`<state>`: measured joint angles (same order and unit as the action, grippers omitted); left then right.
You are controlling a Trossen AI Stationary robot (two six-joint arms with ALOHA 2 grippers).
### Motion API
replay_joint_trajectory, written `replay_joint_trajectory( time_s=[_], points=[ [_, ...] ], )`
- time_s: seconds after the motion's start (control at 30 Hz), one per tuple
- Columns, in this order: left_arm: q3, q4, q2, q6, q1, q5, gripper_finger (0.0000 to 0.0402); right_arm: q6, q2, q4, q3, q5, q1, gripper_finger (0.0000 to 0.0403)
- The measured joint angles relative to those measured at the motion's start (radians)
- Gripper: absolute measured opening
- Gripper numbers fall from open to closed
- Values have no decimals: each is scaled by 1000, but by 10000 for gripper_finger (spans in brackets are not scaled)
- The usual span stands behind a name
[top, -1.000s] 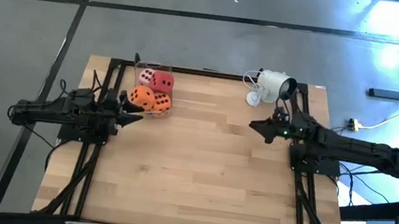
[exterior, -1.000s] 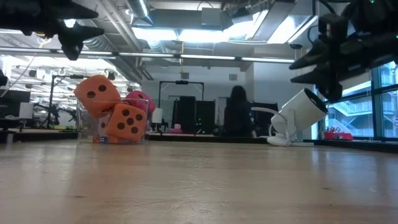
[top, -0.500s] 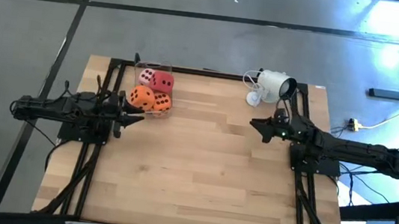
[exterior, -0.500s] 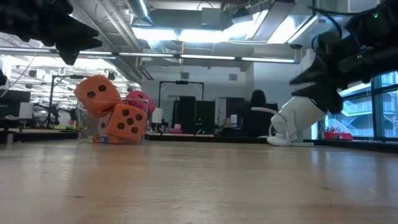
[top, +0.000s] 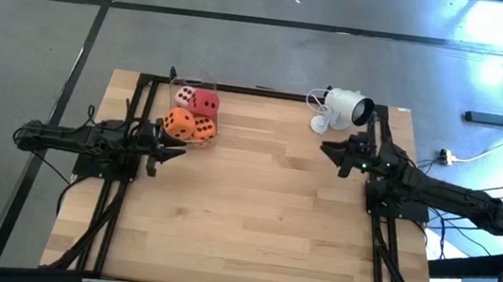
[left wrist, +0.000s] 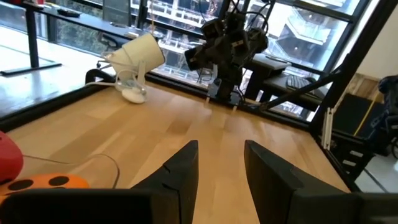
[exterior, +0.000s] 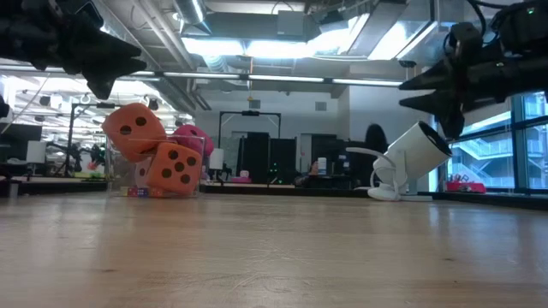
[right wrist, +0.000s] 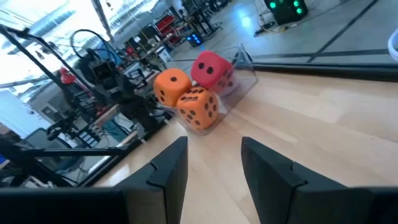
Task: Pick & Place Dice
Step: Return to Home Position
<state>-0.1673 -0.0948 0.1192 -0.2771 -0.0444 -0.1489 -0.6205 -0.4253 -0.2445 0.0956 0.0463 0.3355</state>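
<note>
All four dice lie heaped in the clear bin [right wrist: 244, 65] near the far left corner of the tabletop [top: 252, 217]; the pale pink die [top: 185, 96] and red die [top: 205, 104] sit toward the far edge, with one orange die [top: 178, 122] and a second orange die [top: 204, 131] touching in front of them. The left hand [top: 175, 148] hovers just beside the bin, its fingers [left wrist: 183, 174] a moderate gap apart over bare wood; the right hand [top: 328, 151] hangs well apart across the tabletop, its fingers [right wrist: 171, 168] likewise parted and gripping nothing. A white camera-like device [top: 343, 107] stands at the far edge just behind the right hand, its cable looped beside it.
</note>
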Motion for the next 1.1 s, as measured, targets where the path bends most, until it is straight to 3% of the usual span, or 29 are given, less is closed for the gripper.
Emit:
replay_joint_trajectory(
  time_s=[0.3, 0.63, 0.87, 1.1],
  points=[
    [0, -15, 0, 1, 0, 10, 120, 1, 130, 150, 1, 41, 44, 151],
    [18, -75, 0, -29, 0, 14, 120, 45, 141, 200, 1, 41, 49, 151],
    [151, 132, 0, -55, 17, 35, 120, 48, 141, 201, 1, 49, 49, 151],
    [153, 130, 11, -40, 35, 23, 120, 71, 141, 264, 1, 52, 49, 151]
  ],
)
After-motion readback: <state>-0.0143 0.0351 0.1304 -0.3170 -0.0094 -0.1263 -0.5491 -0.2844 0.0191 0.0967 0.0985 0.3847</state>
